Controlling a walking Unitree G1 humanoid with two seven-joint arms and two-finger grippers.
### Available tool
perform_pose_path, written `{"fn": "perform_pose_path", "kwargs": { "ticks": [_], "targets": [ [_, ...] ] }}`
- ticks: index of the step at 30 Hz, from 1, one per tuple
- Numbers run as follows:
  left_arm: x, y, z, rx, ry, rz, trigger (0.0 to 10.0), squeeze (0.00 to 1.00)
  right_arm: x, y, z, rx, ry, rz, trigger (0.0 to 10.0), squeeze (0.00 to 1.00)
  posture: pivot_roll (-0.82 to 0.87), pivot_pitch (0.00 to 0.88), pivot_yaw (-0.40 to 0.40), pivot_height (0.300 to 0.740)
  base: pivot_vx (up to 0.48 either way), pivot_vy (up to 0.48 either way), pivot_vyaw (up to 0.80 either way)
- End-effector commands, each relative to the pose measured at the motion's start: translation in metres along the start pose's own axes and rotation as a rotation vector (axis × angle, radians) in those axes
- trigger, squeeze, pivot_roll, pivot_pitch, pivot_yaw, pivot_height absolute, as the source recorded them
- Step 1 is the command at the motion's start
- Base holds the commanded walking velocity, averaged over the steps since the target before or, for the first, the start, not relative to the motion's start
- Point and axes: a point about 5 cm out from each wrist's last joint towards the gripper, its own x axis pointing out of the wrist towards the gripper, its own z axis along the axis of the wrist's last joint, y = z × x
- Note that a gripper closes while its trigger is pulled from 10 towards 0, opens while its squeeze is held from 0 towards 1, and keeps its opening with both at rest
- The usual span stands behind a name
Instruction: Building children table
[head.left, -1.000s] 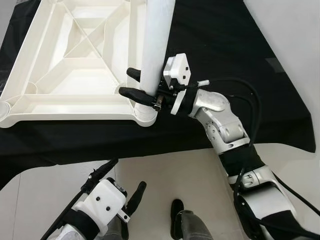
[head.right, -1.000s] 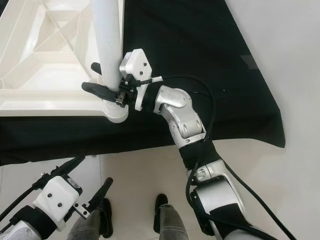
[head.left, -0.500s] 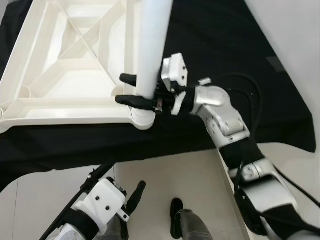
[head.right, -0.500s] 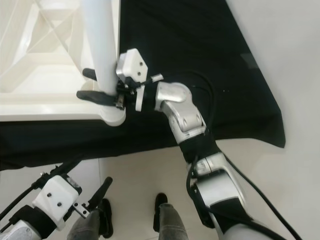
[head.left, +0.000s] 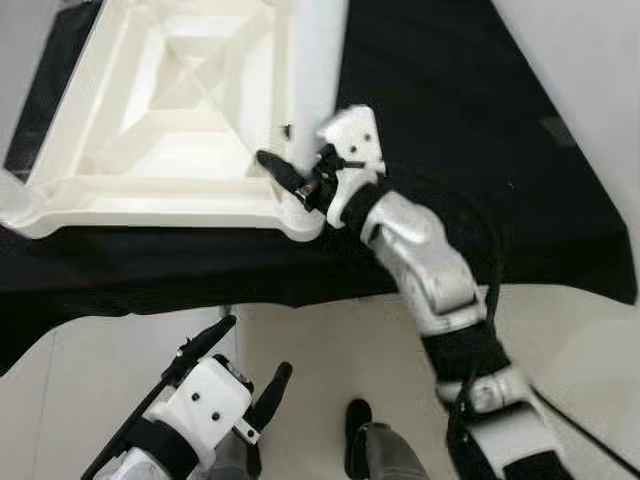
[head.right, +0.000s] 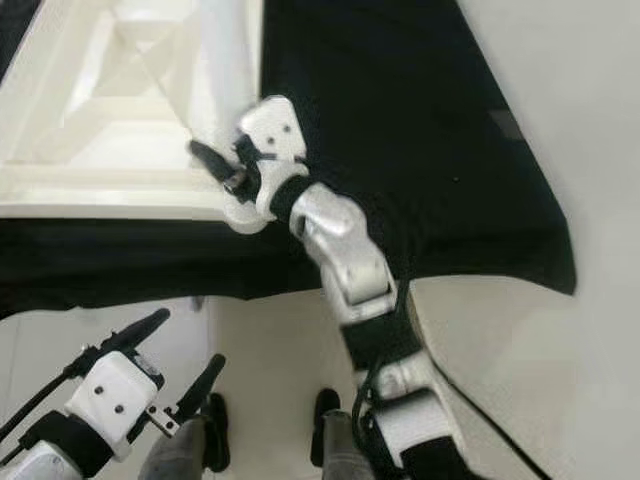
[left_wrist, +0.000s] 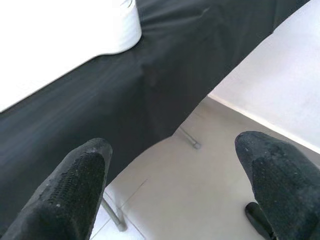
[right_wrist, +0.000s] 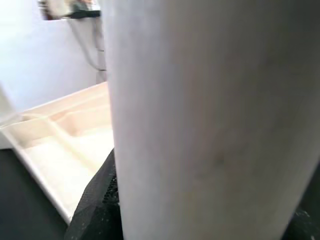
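The white table top (head.left: 150, 195) lies upside down on a black cloth (head.left: 450, 100). A white table leg (head.left: 318, 60) stands upright in its near right corner socket (head.left: 305, 215). My right gripper (head.left: 290, 160) is shut on the leg just above the socket, with its fingers angled up and to the left. In the right wrist view the leg (right_wrist: 210, 110) is very close, a black finger (right_wrist: 97, 210) lies against it, and the table top (right_wrist: 65, 140) is behind. My left gripper (head.left: 240, 365) hangs low over the floor, open with nothing between its fingers (left_wrist: 75, 195).
The black cloth hangs over the near edge of the raised surface (head.right: 120, 270). Pale floor tiles (head.left: 330, 350) lie below it, with a dark foot (head.left: 352, 415) on them. A thin metal leg (left_wrist: 190, 140) stands under the cloth's edge. The eye views are blurred.
My right wrist has turned on the leg, so its fingers now slant up-left instead of lying level. The whole picture has shifted and blurred. The left arm has stayed in place.
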Motion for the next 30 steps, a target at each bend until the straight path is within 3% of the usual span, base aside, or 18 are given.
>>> {"fn": "perform_pose_path", "kwargs": {
  "ticks": [1,2,3,6,7,8,11,14,17,22,23,30],
  "targets": [
    [0.000,-0.004,-0.007,-0.015,0.032,-0.019,10.0,0.00,-0.022,-0.003,-0.075,0.104,0.354,-0.093,10.0,0.00,0.08,0.447,-0.068,0.740,0.000,0.000,0.00],
    [0.000,-0.004,-0.007,-0.015,0.032,-0.019,10.0,0.00,-0.022,-0.003,-0.075,0.104,0.354,-0.093,10.0,0.00,0.08,0.447,-0.068,0.740,0.000,0.000,0.00],
    [0.000,-0.004,-0.008,-0.014,0.032,-0.016,10.0,0.00,-0.008,0.009,-0.059,0.187,0.230,0.051,10.0,0.00,0.08,0.439,-0.066,0.740,0.000,0.000,0.00],
    [0.001,-0.004,-0.008,-0.014,0.032,-0.015,10.0,0.00,-0.005,0.012,-0.052,0.200,0.189,0.093,10.0,0.00,0.08,0.439,-0.066,0.740,0.000,0.000,0.00],
    [0.001,-0.003,-0.009,-0.015,0.031,-0.015,10.0,0.00,-0.001,0.015,-0.039,0.215,0.117,0.220,10.0,0.00,0.08,0.432,-0.066,0.740,0.000,0.000,0.00],
    [0.001,-0.003,-0.009,-0.015,0.031,-0.015,10.0,0.00,-0.001,0.015,-0.039,0.215,0.117,0.220,10.0,0.00,0.08,0.432,-0.066,0.740,0.000,0.000,0.00],
    [0.003,-0.003,-0.009,-0.017,0.030,-0.014,10.0,0.00,-0.001,0.012,-0.023,0.215,0.065,0.479,10.0,0.00,0.08,0.423,-0.066,0.740,0.000,0.000,0.00],
    [0.003,-0.003,-0.009,-0.018,0.030,-0.014,10.0,0.00,-0.002,0.012,-0.019,0.213,0.055,0.551,10.0,0.00,0.08,0.423,-0.066,0.740,0.000,0.000,0.00],
    [0.004,-0.002,-0.010,-0.018,0.029,-0.013,10.0,0.00,-0.013,0.004,-0.009,0.184,0.041,0.860,10.0,0.00,0.09,0.414,-0.058,0.740,0.000,0.000,0.00],
    [0.005,-0.002,-0.011,-0.019,0.029,-0.017,10.0,0.00,-0.012,0.001,-0.005,0.156,0.047,0.975,10.0,0.00,0.09,0.411,-0.054,0.740,0.000,0.000,0.00],
    [0.005,-0.002,-0.011,-0.019,0.029,-0.019,10.0,0.00,-0.005,-0.001,0.001,0.146,0.037,1.014,10.0,0.00,0.10,0.408,-0.054,0.740,0.000,0.000,0.00],
    [0.006,-0.001,-0.012,-0.019,0.030,-0.019,10.0,0.00,0.003,0.001,0.007,0.154,0.004,1.052,10.0,0.00,0.10,0.410,-0.055,0.740,0.000,0.000,0.00]
  ]
}}
